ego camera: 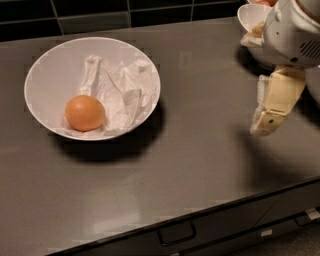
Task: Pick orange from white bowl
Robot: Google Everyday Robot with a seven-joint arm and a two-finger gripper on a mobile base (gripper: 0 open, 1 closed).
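The orange (85,113) lies in the left front part of the white bowl (50,65), resting on crumpled white paper (117,87). The bowl stands on the dark countertop (200,150), at the left. My gripper (265,122) hangs at the right side of the view, pointing down, well above the countertop. It is far to the right of the bowl and holds nothing that I can see. The white arm housing (292,32) sits above it.
A smaller white bowl (250,17) stands at the back right, mostly hidden behind the arm. A dark tiled wall (100,15) runs along the back. The counter's front edge has a drawer with a handle (176,233) below it.
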